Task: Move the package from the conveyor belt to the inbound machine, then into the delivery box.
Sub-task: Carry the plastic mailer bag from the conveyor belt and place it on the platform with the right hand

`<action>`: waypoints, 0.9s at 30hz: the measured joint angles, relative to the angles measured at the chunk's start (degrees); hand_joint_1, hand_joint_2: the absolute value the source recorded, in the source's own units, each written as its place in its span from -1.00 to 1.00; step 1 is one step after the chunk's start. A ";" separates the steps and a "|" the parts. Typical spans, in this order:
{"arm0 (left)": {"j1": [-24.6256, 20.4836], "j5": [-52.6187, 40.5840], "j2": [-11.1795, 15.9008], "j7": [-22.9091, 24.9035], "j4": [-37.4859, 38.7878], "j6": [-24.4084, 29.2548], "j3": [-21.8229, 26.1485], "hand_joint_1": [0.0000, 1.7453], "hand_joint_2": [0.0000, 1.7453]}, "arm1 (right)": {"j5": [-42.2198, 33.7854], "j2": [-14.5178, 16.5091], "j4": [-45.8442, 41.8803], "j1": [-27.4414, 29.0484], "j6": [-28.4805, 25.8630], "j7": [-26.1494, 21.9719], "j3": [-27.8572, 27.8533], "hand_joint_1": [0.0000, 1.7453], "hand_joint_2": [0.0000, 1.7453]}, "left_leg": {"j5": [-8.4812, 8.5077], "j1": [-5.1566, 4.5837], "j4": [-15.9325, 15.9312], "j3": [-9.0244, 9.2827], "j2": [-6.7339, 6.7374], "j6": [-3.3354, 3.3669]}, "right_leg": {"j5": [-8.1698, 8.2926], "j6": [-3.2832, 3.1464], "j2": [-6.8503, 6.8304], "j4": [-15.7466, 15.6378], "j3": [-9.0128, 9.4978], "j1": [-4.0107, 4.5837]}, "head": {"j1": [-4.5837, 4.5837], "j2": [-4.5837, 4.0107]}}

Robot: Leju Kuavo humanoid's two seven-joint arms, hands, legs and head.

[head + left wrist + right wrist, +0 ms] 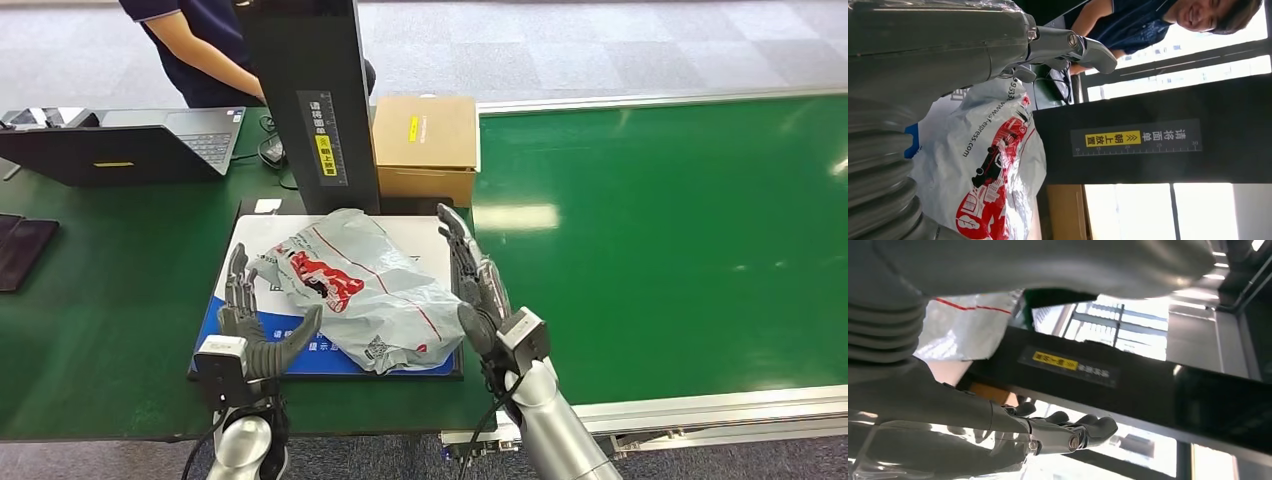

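Observation:
The package (365,285), a grey plastic mailer with red print, lies crumpled on the white and blue platform (250,245) of the inbound machine, below its black column (310,100). My left hand (250,320) stands at the package's left edge, fingers straight up, thumb tip touching the bag. My right hand (475,280) stands along its right edge, fingers extended, palm facing the bag. Neither hand grips it. The left wrist view shows the package (988,165) beyond my left hand (948,45). The right wrist view shows my right hand (998,420) beside the package (963,325).
A closed cardboard box (425,145) sits behind the platform, right of the column. The green conveyor belt (680,230) stretches to the right. A laptop (130,145) and a dark tablet (20,250) lie on the left. A person (200,50) stands behind the table.

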 joint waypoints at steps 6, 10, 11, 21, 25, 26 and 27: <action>0.19 -0.61 0.00 0.26 -0.24 0.02 0.07 -1.00 1.00 | -0.55 0.08 -6.96 3.36 -4.20 -0.02 -1.68 -1.00 -1.00 | 0.01 0.00 0.01 0.03 -0.01 0.00 | 0.01 0.00 -0.02 0.00 0.04 0.00 | 0.01 0.00; 0.30 -1.83 0.00 0.54 -0.86 -0.02 0.08 -1.00 1.00 | -0.44 0.08 -13.86 7.47 -7.11 -0.03 -2.56 -1.00 -1.00 | 0.01 0.00 0.00 0.01 -0.02 0.00 | 0.00 0.00 -0.03 0.00 0.02 0.00 | 0.01 0.00; 0.33 -2.18 0.00 0.66 -1.11 -0.02 0.09 -1.00 1.00 | -0.45 0.09 -15.63 8.45 -7.71 -0.03 -2.79 -1.00 -1.00 | 0.00 0.00 0.00 0.00 -0.02 0.00 | -0.01 0.00 -0.03 0.00 0.02 0.00 | 0.01 0.00; 0.37 -7.58 0.03 2.27 -3.79 0.13 0.05 -1.00 1.00 | 0.10 0.36 -24.85 13.24 -14.12 -0.02 -5.19 -1.00 1.00 | 0.00 0.00 0.00 0.03 -0.02 0.00 | 0.00 0.00 -0.02 -0.01 0.03 0.00 | 0.00 0.00; 0.37 -13.25 0.31 3.31 -5.57 0.34 -0.60 -1.00 1.00 | 1.96 1.06 -25.97 15.13 -19.10 0.10 -6.90 -1.00 1.00 | 0.00 0.00 0.00 0.03 -0.02 0.00 | 0.00 0.00 -0.02 -0.01 0.04 0.00 | 0.00 0.00; 0.38 -14.64 0.47 3.64 -6.06 0.30 -0.91 -1.00 1.00 | 2.07 1.22 -26.26 15.65 -19.96 0.14 -7.37 -1.00 1.00 | 0.00 0.00 0.00 0.02 -0.02 0.00 | 0.00 0.00 -0.03 -0.01 0.03 0.00 | 0.00 0.00; 0.38 -15.77 0.65 3.96 -6.52 0.24 -1.23 -1.00 1.00 | 2.09 1.34 -26.56 16.15 -20.51 0.17 -7.80 -1.00 1.00 | 0.00 0.00 0.00 0.02 -0.02 0.00 | 0.00 0.00 -0.02 -0.01 0.03 0.00 | 0.01 0.00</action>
